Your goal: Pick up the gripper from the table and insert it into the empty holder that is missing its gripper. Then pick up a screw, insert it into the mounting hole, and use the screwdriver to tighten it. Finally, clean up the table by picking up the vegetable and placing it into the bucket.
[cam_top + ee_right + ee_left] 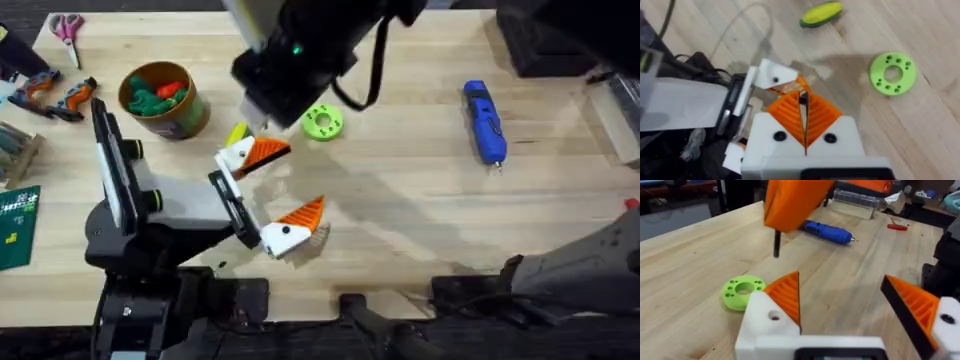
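two orange-tipped fingers stand spread wide on the left gripper [272, 195], which lies low over the table with nothing between them, presented sideways so its mounting faces can be reached. the right gripper [804, 117] hangs directly above the farther of those fingers [252, 155], its own ribbed pads pressed together on a thin dark pin, probably the screw [776, 243], held point-down as if to line it up with the hole in the white block [774, 316]; whether it is truly a screw is too small to tell. both white blocks on the left arm already carry orange tips, so the insertion step looks done and the screw step is in hand. the screwdriver [485, 122] lies untouched, well apart toward the right side of the table. the vegetable [822, 13] rests on the wood near the lime-green disc [322, 122], and the bucket [164, 100] stands farther left, already holding other toy vegetables.
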Controlling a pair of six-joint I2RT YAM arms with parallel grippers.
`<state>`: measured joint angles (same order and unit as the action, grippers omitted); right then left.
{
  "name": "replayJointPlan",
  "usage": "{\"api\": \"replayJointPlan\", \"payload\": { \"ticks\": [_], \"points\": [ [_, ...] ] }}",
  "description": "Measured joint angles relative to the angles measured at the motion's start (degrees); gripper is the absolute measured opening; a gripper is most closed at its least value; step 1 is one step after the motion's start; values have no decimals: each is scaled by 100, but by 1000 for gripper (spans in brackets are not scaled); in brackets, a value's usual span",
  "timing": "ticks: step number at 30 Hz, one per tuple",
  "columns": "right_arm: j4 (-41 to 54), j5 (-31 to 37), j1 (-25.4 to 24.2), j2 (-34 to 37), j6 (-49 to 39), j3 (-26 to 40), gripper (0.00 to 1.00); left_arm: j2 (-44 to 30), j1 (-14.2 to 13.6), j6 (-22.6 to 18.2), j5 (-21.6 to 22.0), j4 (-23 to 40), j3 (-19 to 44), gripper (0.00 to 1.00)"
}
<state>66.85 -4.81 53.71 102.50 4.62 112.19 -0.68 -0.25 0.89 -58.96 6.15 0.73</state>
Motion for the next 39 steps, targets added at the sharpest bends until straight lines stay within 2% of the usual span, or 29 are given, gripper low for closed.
{"api": "replayJointPlan", "payload": {
  "ticks": [10,30,39],
  "points": [
    [-95,-114,588,0,2,1,7,0,0,0,0,0,0,985],
    [-346,-104,590,13,-24,1,7,-1,0,0,0,0,0,985],
    [-365,-96,590,352,-43,8,7,0,0,0,0,-1,0,985]
  ]
}}
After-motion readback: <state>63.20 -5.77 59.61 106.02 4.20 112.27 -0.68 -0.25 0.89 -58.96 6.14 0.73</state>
